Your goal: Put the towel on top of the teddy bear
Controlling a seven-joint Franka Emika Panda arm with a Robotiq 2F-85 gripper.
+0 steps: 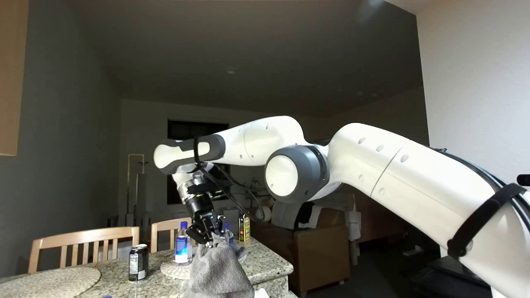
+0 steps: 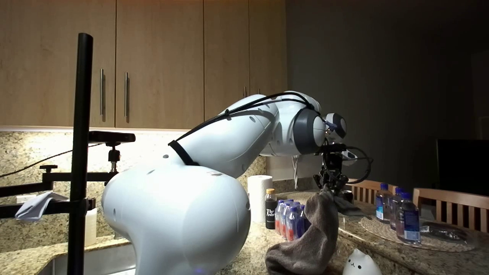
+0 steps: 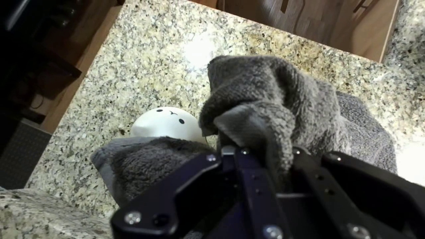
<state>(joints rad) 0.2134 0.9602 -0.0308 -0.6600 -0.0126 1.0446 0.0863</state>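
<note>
My gripper [image 1: 209, 241] is shut on the grey towel [image 1: 223, 269], which hangs below it in soft folds over the counter. In an exterior view the gripper [image 2: 330, 186] pinches the towel's top and the towel [image 2: 319, 233] bends to one side lower down. A white rounded figure with a small face [image 2: 361, 263], the only toy in view and likely the teddy bear, stands beside the towel. In the wrist view the fingers [image 3: 265, 154] have cloth between them. The towel [image 3: 275, 83] lies close to the figure [image 3: 166, 124] and hides part of it; whether they touch cannot be told.
A raised granite ledge [image 2: 386, 248] runs beside the figure, bearing water bottles [image 2: 408, 219] on a woven mat. A black can [image 1: 138, 262] stands on the ledge. Packed bottles [image 2: 291, 219], a dark bottle [image 2: 270, 210] and a paper towel roll [image 2: 259, 198] stand behind the towel.
</note>
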